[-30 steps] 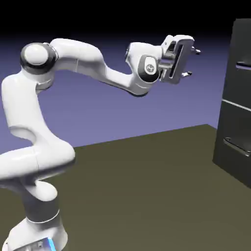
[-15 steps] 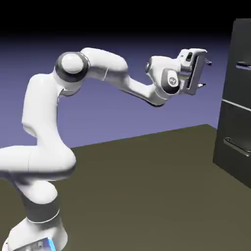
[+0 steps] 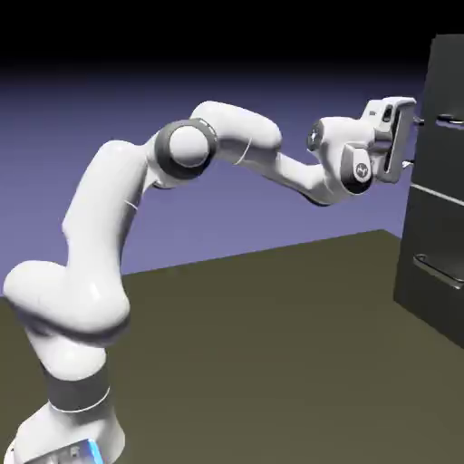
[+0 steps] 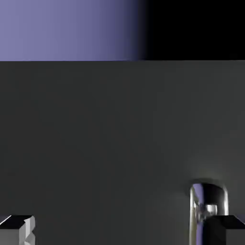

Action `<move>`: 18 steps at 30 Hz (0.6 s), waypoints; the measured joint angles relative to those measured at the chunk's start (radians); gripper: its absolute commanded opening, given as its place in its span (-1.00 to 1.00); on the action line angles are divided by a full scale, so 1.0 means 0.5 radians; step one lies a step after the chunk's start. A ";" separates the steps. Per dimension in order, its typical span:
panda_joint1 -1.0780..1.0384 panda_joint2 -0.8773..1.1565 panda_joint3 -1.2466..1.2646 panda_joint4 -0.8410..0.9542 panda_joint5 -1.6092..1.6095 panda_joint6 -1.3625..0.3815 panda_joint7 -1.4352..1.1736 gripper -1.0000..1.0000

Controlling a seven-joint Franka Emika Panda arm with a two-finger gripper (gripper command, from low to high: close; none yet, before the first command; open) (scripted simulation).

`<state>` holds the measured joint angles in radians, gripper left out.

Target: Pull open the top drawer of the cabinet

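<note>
Bench (image 3: 272,344) bare in the foreground, lower half of frame. Arm has swung from mid-frame to the right over the last second; gripper (image 3: 413,140) now sits just short of the cabinet (image 3: 435,227) at right edge, upper third. Jaws spread wide, nothing held. Top drawer (image 3: 446,91) front is shut; its light bar handle (image 3: 449,119) level with the gripper. Hand view: drawer face fills the lower three quarters of the frame, handle end (image 4: 208,201) at lower right by one fingertip (image 4: 225,229). Approach nearly done; likely needs a small lateral correction before closing on the bar.
</note>
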<state>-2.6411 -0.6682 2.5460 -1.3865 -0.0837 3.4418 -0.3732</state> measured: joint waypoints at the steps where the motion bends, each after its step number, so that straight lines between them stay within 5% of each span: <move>1: -0.072 -0.003 0.070 0.039 -0.002 0.011 -0.030 0.00; 8: -0.490 -0.018 0.470 0.263 -0.015 0.075 -0.206 0.00; 18: 0.062 0.319 -0.255 0.393 0.321 -0.019 -0.339 0.00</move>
<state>-2.6103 -0.5085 2.4187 -1.1900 0.0769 3.4323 -0.5429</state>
